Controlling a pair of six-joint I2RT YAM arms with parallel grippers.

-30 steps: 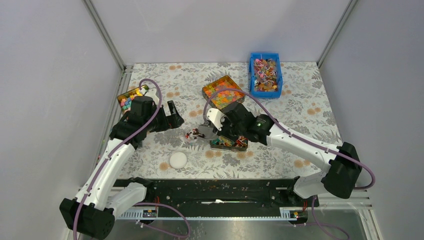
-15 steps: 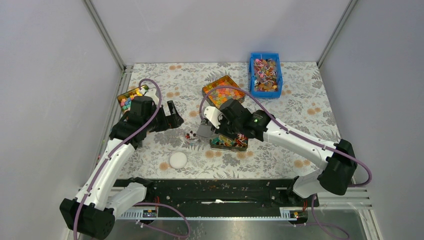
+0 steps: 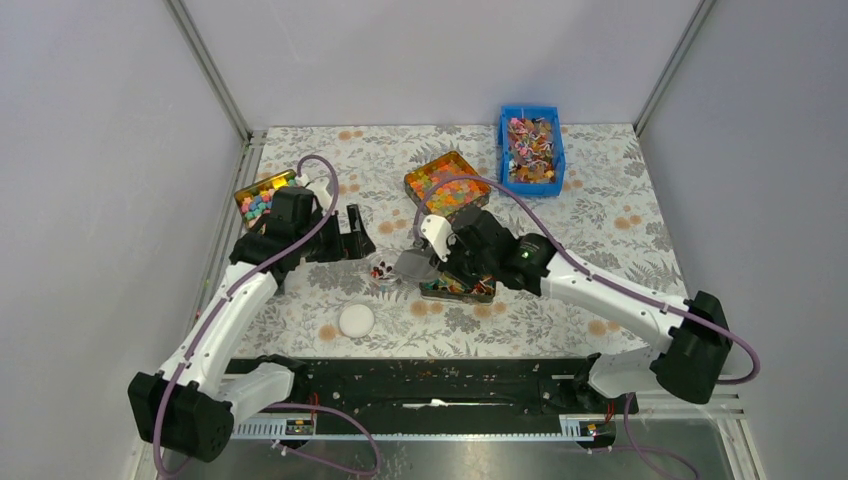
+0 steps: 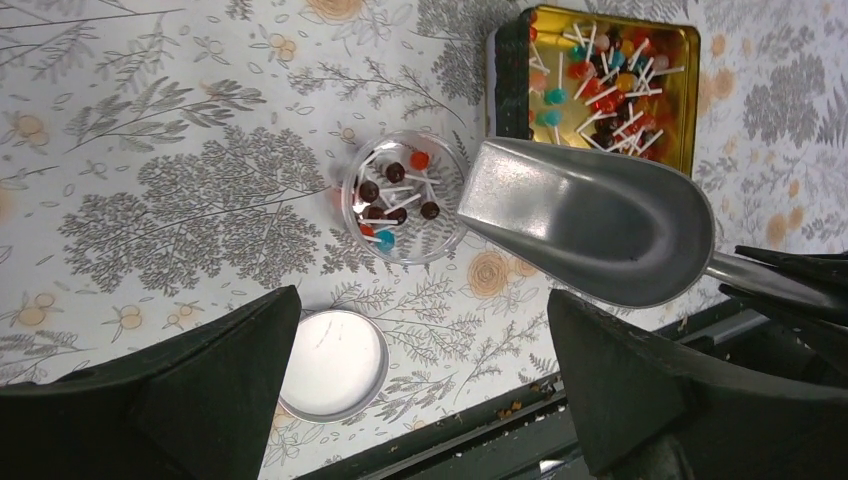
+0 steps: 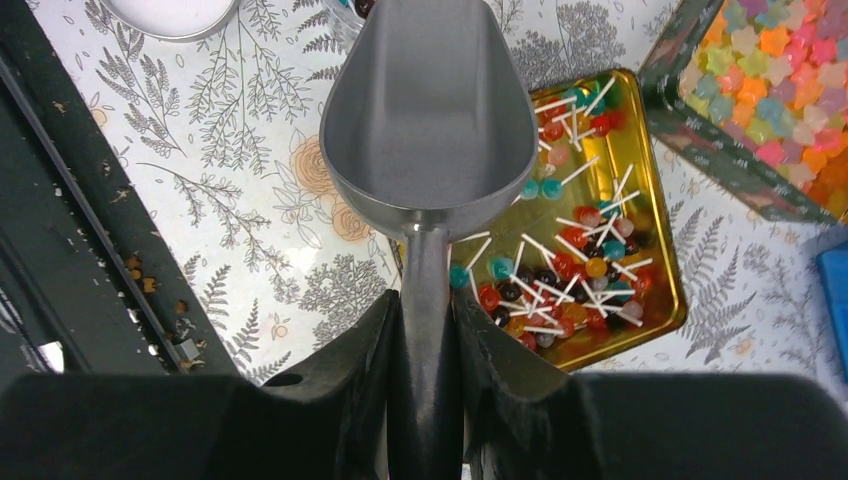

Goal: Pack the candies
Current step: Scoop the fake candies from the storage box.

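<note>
The candies (image 5: 570,250), tiny red, orange, blue and dark sweets with thin pale ends, fill a gold tin (image 4: 686,100). A few more candies lie in a small clear round cup (image 4: 405,195) (image 3: 381,268). My right gripper (image 5: 425,300) (image 3: 450,255) is shut on the handle of a metal scoop (image 5: 430,110) (image 4: 590,220). The scoop is empty, and its mouth is at the cup's right rim. My left gripper (image 4: 422,300) (image 3: 352,235) hangs open above the table just left of the cup, holding nothing.
A white round lid (image 4: 333,362) (image 3: 356,320) lies in front of the cup. A tin of star-shaped sweets (image 3: 445,182) sits behind the scoop, a tin of cube sweets (image 3: 262,196) at the far left, and a blue bin (image 3: 503,150) at the back right. A black rail (image 3: 420,380) runs along the near edge.
My left gripper has moved a little right, closer to the cup, still open. The right gripper has kept the scoop beside the cup with only a slight shift.
</note>
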